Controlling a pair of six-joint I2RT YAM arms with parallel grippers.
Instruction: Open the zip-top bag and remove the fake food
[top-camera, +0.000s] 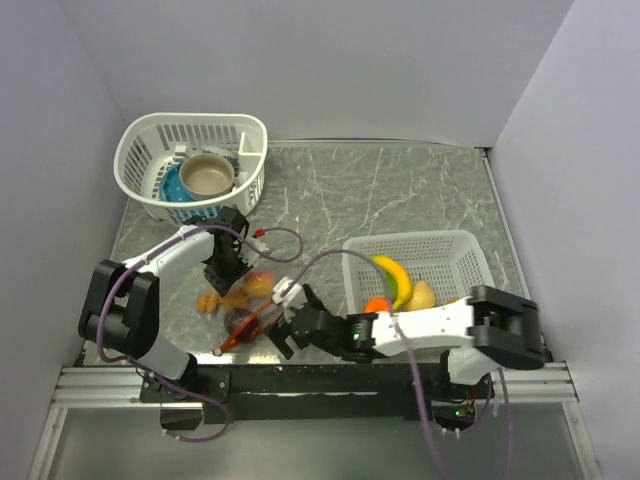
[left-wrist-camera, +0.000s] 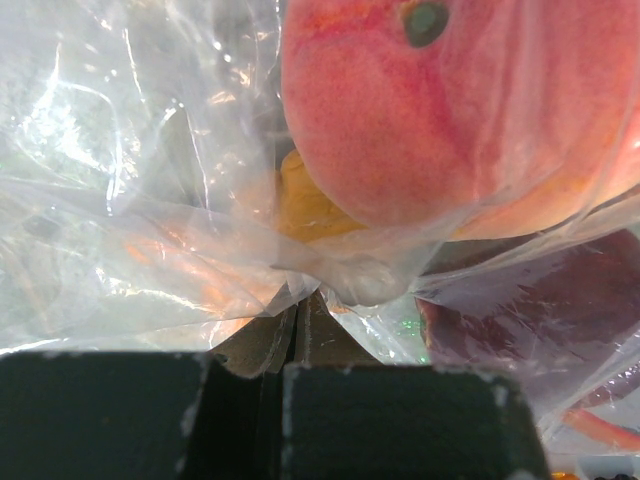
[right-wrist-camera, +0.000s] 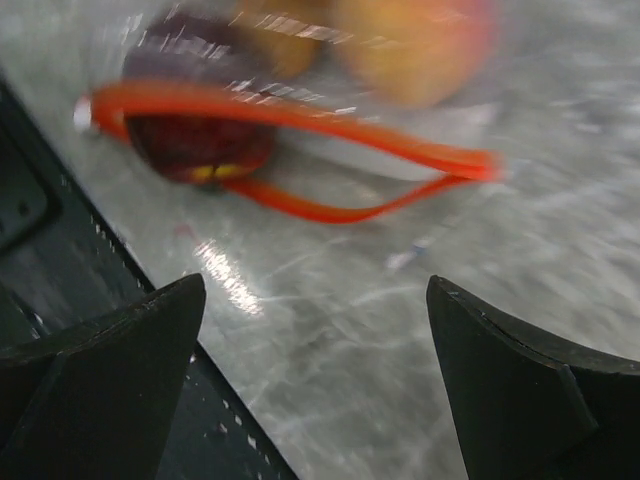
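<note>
The clear zip-top bag (top-camera: 243, 303) lies near the front left of the table. Its orange-red zip strip (right-wrist-camera: 300, 130) gapes open toward my right gripper. Inside it are a peach (left-wrist-camera: 440, 110), a yellow-orange piece (left-wrist-camera: 305, 205) and a dark red-purple piece (right-wrist-camera: 195, 150). My left gripper (top-camera: 228, 272) is shut on the bag's far end, with plastic pinched between its fingers (left-wrist-camera: 395, 420). My right gripper (right-wrist-camera: 315, 330) is open and empty, just short of the bag's mouth. A banana (top-camera: 393, 277), an orange piece (top-camera: 377, 304) and a yellow fruit (top-camera: 422, 295) lie in the right basket.
A white mesh basket (top-camera: 455, 250) stands at the right. Another white basket (top-camera: 150, 140) at the back left holds a tan bowl (top-camera: 207, 176) in a blue dish (top-camera: 175, 187). The table's black front edge (right-wrist-camera: 60, 250) is close under my right gripper.
</note>
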